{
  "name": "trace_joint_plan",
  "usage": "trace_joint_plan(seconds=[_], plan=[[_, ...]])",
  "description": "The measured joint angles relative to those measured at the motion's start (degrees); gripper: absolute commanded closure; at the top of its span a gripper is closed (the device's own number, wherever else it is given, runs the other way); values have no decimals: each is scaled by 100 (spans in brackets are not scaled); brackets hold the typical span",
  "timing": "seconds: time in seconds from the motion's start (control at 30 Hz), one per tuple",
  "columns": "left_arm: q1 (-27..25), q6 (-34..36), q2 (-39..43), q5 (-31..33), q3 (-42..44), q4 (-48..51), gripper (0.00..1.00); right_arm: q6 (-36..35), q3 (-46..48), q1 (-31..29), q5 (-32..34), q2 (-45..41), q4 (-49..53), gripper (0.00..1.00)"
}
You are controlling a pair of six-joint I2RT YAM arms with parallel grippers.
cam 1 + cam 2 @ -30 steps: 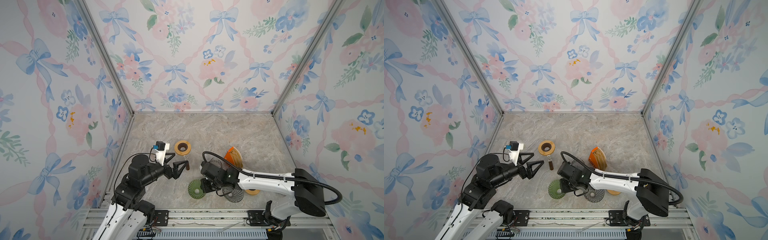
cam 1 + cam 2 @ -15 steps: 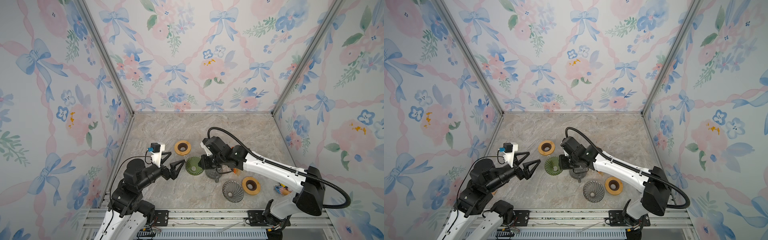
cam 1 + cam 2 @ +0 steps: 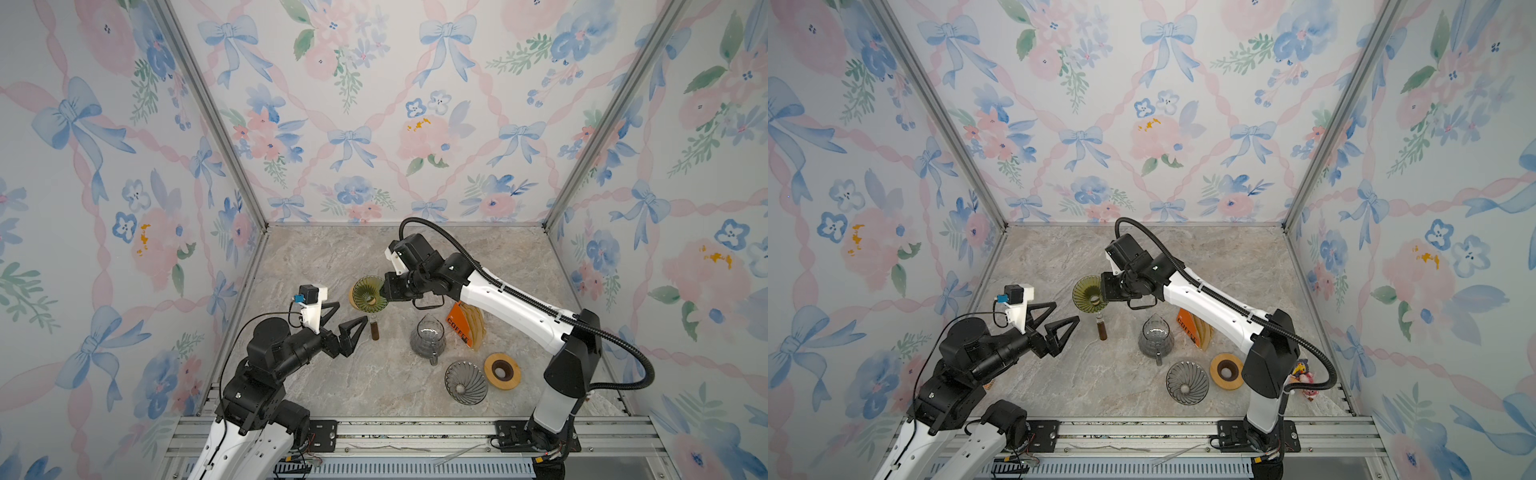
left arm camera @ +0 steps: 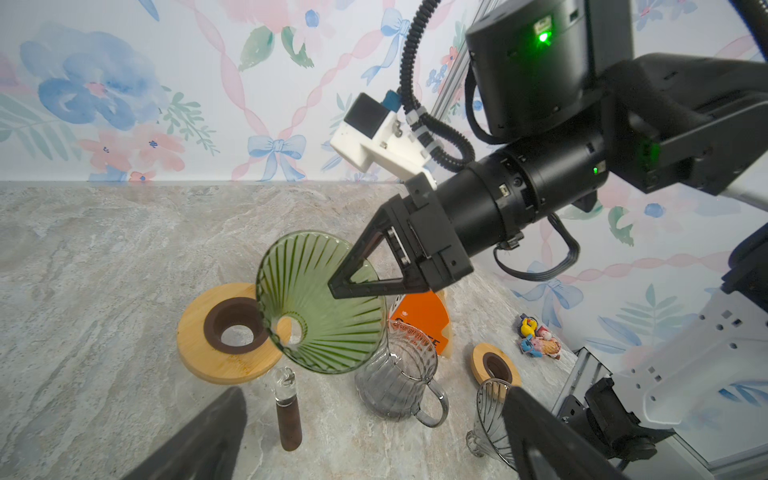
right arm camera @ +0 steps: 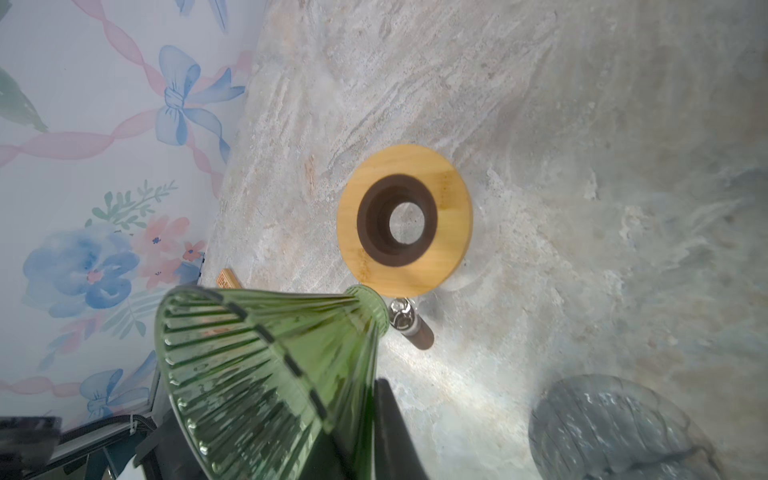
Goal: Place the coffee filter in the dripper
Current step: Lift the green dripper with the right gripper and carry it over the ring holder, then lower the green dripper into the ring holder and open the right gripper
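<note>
Left of centre on the surface [image 3: 328, 253]: my right claw [image 3: 384, 294] is clamped on the rim of the green glass dripper [image 3: 368, 293]. One finger lies inside the cone, the other outside it. Dripper is raised off the surface and held roughly upright, mouth facing up. Its narrow end hangs over a wooden ring [image 5: 453, 216] that lies flat underneath.

Left claw [image 3: 351, 312]: jaws spread wide, nothing in them. It hovers between the left edge and the centre, tips pointing at a small brown bottle [image 3: 375, 330], near it but apart.

Coffee filters [image 3: 476, 324]: tan paper stack standing in an orange COFFEE pack, right of centre, below my right forearm. They sit just beside the glass carafe [image 3: 428, 338], on its right-edge side, well apart from the green dripper.

Toward the front edge, right of the middle: a grey glass dripper [image 3: 465, 382] lies mouth-up. A second wooden ring [image 3: 511, 380] sits just beside it; can't tell whether they touch.

Near the front right corner: a small colourful toy [image 3: 1302, 374].
</note>
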State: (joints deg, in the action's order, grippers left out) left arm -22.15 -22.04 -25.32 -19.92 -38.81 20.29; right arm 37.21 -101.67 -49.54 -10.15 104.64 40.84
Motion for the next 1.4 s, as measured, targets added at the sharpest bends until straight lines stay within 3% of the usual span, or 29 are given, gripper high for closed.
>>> trace_joint_plan(seconds=[0.47,1.07,1.4], plan=[[0,0,-2,2,2,0,2,-39,-1126,306,-232,1008,229,86],[0,0,-2,2,2,0,2,35,-1137,452,-533,1421,271,86],[0,0,-2,2,2,0,2,181,-1137,498,-706,1475,199,77]])
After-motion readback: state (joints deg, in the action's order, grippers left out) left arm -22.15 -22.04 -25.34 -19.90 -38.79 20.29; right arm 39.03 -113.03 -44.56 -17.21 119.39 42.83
